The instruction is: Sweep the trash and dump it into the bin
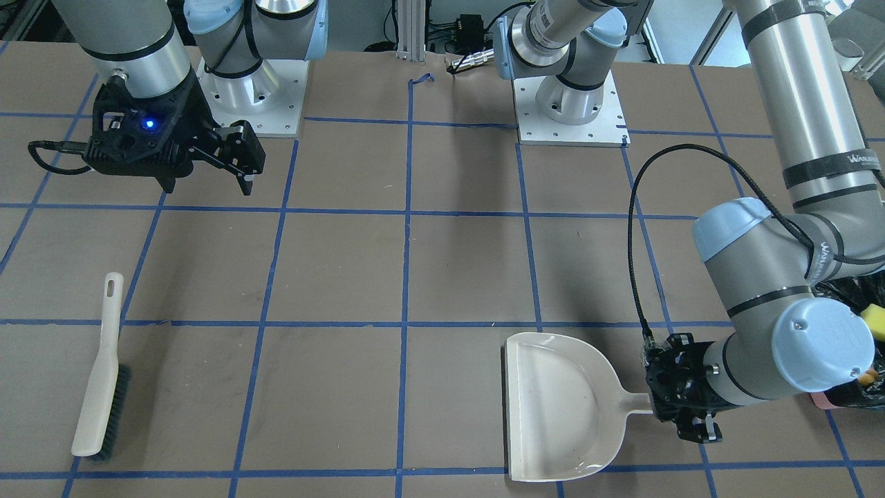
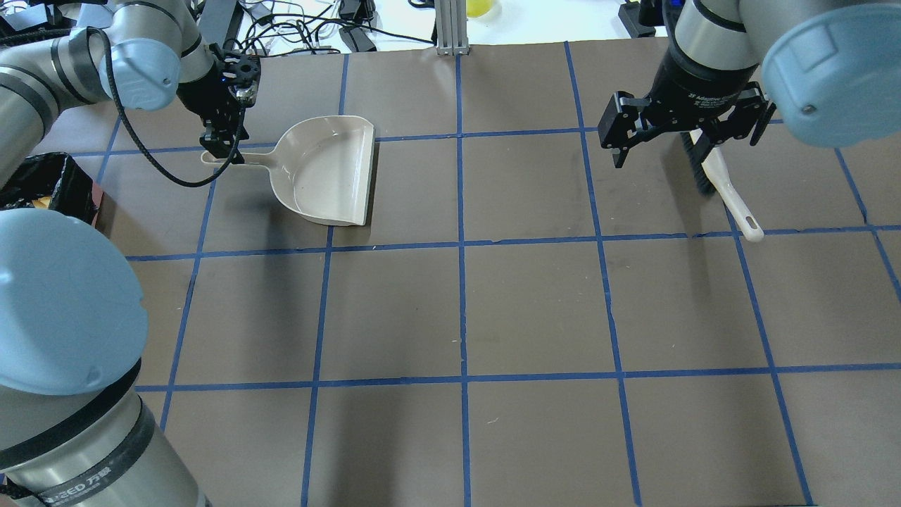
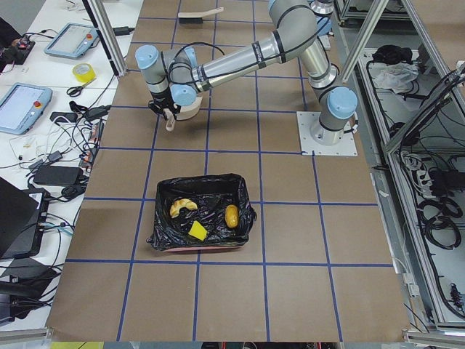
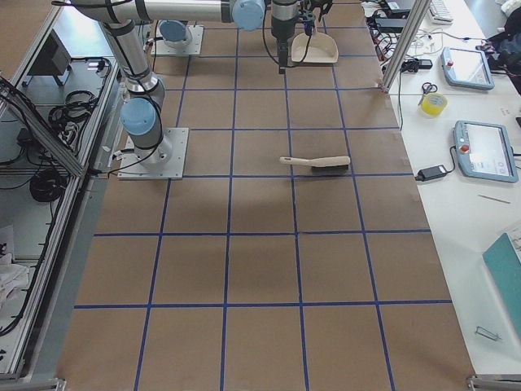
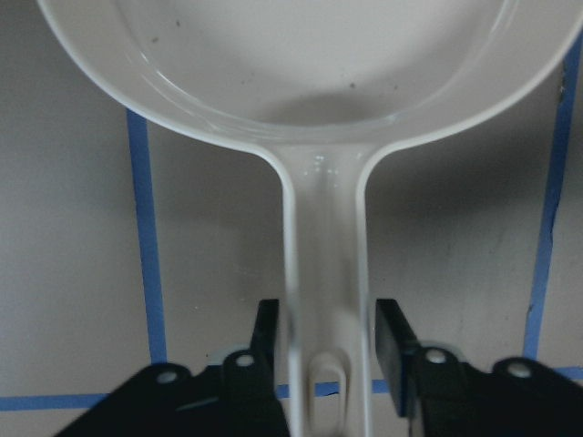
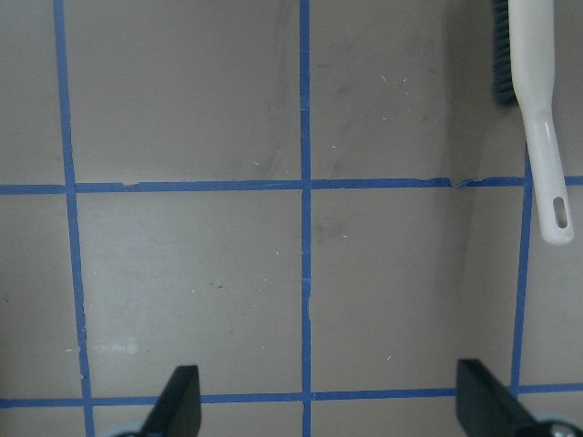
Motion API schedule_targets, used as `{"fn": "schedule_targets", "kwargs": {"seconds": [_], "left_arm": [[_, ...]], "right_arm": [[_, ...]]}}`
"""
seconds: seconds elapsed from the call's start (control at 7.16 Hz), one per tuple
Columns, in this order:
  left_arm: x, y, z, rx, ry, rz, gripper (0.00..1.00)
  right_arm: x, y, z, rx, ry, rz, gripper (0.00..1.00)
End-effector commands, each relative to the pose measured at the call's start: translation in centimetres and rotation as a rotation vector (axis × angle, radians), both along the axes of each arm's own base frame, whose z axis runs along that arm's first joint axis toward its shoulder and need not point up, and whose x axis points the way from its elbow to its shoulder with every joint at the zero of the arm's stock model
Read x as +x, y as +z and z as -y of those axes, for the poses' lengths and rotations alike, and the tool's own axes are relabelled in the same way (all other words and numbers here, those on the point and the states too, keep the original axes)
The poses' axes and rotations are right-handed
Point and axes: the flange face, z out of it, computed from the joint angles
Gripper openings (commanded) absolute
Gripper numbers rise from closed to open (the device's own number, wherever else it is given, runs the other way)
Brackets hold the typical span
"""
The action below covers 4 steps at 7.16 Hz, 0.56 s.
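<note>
The bin (image 3: 203,180), lined with a black bag, holds all three pieces of trash: the pale crescent slice (image 3: 183,207), the yellow-green sponge (image 3: 197,231) and the orange-brown lump (image 3: 232,215). The bin also shows at the left edge of the overhead view (image 2: 42,176). The beige dustpan (image 2: 324,169) lies flat and empty on the table. My left gripper (image 5: 326,337) is open, its fingers on either side of the dustpan handle with thin gaps. My right gripper (image 2: 688,144) is open wide and empty, hovering above the table near the brush (image 2: 718,176).
The brush (image 1: 104,373) lies flat on the table, handle towards the robot. The dustpan (image 1: 560,408) sits near the table's far edge. The bin's pink base (image 1: 823,400) shows beside the left arm's elbow. Both arm bases stand at the robot side.
</note>
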Motion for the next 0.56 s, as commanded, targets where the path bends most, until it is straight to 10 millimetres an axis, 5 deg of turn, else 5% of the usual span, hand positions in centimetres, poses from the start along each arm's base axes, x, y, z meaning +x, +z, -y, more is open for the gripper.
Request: {"fn": "schedule_targets", "kwargs": {"seconds": [0.0, 0.42], "left_arm": [[-0.4, 3.9, -0.7, -0.054, 0.155, 0.013, 0.82], [-2.5, 10.8, -2.7, -0.126, 0.481, -0.072, 0.84]], "right_arm": [[0.0, 0.0, 0.0, 0.001, -0.064, 0.000, 1.00], [0.0, 0.1, -0.2, 0.003, -0.046, 0.001, 1.00]]}}
